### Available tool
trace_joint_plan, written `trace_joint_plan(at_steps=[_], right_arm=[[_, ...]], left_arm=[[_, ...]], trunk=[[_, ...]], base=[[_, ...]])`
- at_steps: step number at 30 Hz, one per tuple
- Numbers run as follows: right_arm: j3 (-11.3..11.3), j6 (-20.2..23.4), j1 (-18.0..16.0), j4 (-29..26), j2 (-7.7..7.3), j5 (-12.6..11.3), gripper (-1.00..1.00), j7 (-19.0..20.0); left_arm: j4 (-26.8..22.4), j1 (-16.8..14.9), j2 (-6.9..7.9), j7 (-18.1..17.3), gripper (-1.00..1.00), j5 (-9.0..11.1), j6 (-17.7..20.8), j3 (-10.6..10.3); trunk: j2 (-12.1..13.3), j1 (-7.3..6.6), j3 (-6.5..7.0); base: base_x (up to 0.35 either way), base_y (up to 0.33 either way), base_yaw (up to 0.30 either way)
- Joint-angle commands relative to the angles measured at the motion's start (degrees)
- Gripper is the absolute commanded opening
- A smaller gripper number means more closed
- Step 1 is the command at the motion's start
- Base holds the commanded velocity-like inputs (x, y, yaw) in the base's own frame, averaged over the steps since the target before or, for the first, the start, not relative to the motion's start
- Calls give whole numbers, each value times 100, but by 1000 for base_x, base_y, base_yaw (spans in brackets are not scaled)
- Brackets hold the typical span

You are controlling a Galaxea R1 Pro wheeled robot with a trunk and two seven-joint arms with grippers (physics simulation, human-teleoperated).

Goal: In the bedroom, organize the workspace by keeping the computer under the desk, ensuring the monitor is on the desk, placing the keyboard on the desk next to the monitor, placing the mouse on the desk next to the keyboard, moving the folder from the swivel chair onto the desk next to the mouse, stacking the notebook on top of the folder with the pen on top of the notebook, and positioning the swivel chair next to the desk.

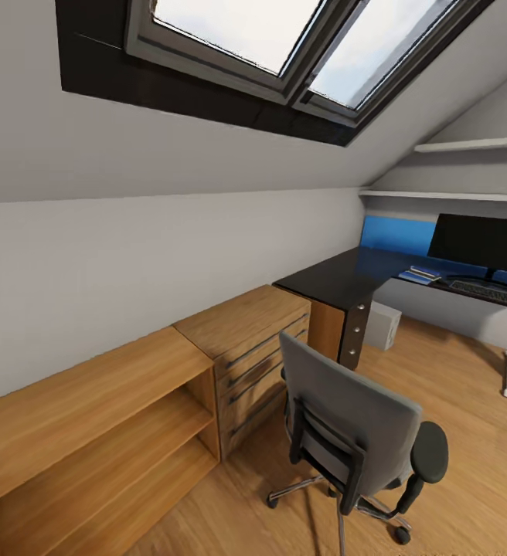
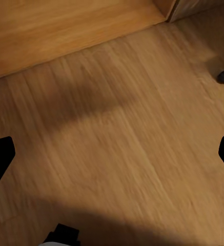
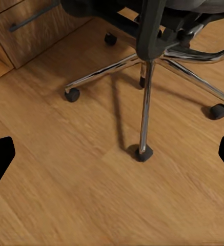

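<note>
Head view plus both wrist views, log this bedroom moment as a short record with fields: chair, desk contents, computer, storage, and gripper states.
chair: grey swivel chair with black armrests, back toward the camera, on the wood floor apart from the desk; chrome star base
desk: long black L-shaped desk
on desk: wide black monitor, flat black keyboard, thin blue folder with something dark stacked on it
computer: light grey tower under the desk
storage: low wooden shelving with drawers
left gripper: open, over bare floor
right gripper: open, near the chair base
</note>
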Motion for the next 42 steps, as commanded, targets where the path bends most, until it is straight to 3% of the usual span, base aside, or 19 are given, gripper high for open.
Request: trace_joint_plan(at_steps=[1, 13, 34, 42], right_arm=[[48, -20, -7, 12, 3, -45, 100, -2], [50, -21, -6, 12, 3, -45, 100, -2], [49, -21, -7, 12, 7, -45, 100, -2], [48, -21, -7, 12, 4, -45, 100, -2]], left_arm=[[2, -2, 1, 7, 100, 22, -17, -15], [2, -2, 1, 7, 100, 22, -17, -15], [2, -2, 1, 7, 100, 22, -17, -15], [2, -2, 1, 7, 100, 22, -17, -15]], trunk=[[-4, 1, -3], [-4, 1, 36], [-4, 1, 110], [-4, 1, 144]], base=[[128, 175, -260], [111, 128, -260], [7, 9, -251], [0, 169, -237]])
